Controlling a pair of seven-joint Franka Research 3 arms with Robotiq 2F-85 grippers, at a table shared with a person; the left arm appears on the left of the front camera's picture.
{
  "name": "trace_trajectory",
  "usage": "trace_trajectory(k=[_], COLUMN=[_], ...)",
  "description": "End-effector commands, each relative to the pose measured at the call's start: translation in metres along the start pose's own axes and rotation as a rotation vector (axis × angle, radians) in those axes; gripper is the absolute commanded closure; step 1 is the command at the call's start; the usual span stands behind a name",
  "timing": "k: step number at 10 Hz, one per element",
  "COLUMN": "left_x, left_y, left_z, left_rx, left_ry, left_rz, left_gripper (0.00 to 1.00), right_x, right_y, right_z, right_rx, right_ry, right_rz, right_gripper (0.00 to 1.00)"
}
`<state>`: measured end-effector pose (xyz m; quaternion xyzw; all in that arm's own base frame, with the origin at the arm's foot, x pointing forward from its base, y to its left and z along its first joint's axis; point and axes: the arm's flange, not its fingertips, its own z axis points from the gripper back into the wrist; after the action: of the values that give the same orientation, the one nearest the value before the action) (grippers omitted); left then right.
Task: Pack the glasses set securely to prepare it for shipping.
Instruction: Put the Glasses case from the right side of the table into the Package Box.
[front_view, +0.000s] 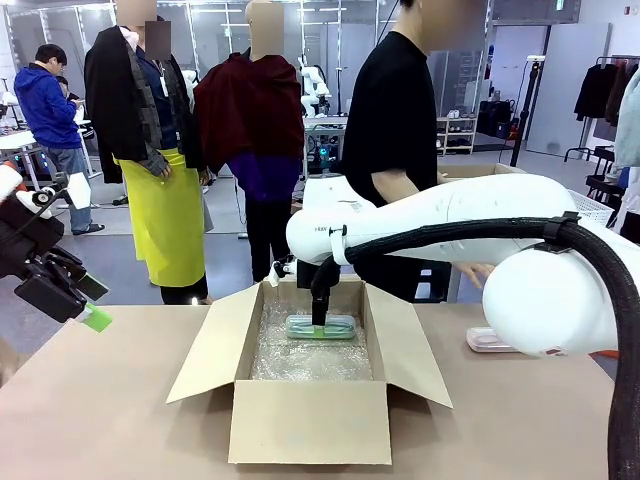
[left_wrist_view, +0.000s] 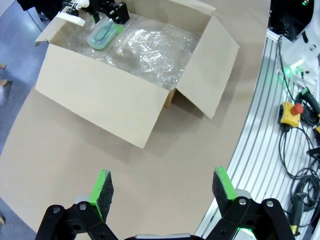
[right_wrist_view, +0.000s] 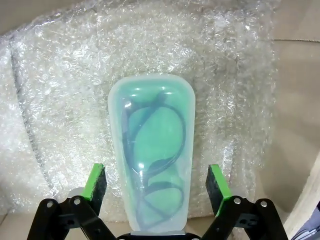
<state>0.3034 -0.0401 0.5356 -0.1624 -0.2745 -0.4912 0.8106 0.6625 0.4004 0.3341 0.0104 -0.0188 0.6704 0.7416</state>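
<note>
The mint-green glasses case (right_wrist_view: 151, 150) lies flat on bubble wrap (right_wrist_view: 65, 100) inside the open cardboard box (front_view: 310, 420). Dark-framed glasses show through its shell. My right gripper (right_wrist_view: 156, 187) hangs straight over the case, open, with a gap between each green pad and the shell. From the front, the right gripper (front_view: 320, 315) reaches down into the box over the mint case (front_view: 322, 328). The pale pink case (front_view: 492, 341) rests on the table to the right of the box. My left gripper (front_view: 95, 305) hovers open at the far left with nothing in it, seen also in its own view as the left gripper (left_wrist_view: 162, 187).
The box's four flaps (front_view: 212, 345) are spread outward. A person in black (front_view: 400, 120) stands behind the table, one hand (front_view: 480, 270) low near the pink case. The table's near edge borders an aluminium rail (left_wrist_view: 260, 150) with cables and an emergency-stop button (left_wrist_view: 295, 111).
</note>
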Motion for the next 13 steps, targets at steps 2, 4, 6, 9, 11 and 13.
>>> trace_trajectory(k=[2, 4, 6, 9, 11, 13], left_x=[-0.001, -0.001, -0.001, -0.001, -0.001, -0.001], left_y=[-0.001, -0.001, -0.001, -0.001, -0.001, -0.001], left_z=[0.002, 0.002, 0.002, 0.002, 0.002, 0.002], left_rx=[-0.021, -0.021, -0.021, -0.021, -0.021, -0.021], left_ry=[-0.013, -0.013, -0.013, -0.013, -0.013, -0.013], left_rz=[-0.002, -0.002, -0.002, -0.002, -0.002, -0.002], left_gripper=[0.0, 0.0, 0.0, 0.0, 0.0, 0.0], right_x=[0.002, 0.002, -0.005, -0.046, -0.082, -0.129], right_y=[0.001, 0.001, 0.019, 0.081, 0.109, 0.134], right_z=[0.001, 0.001, 0.026, 0.095, 0.12, 0.143], right_rx=[-0.004, -0.004, -0.003, -0.084, -0.122, -0.16], right_ry=[-0.003, -0.003, 0.013, 0.033, 0.008, -0.053], right_rz=[0.002, 0.002, -0.072, -0.226, -0.336, -0.453], right_gripper=[0.0, 0.0, 0.0, 0.0, 0.0, 0.0])
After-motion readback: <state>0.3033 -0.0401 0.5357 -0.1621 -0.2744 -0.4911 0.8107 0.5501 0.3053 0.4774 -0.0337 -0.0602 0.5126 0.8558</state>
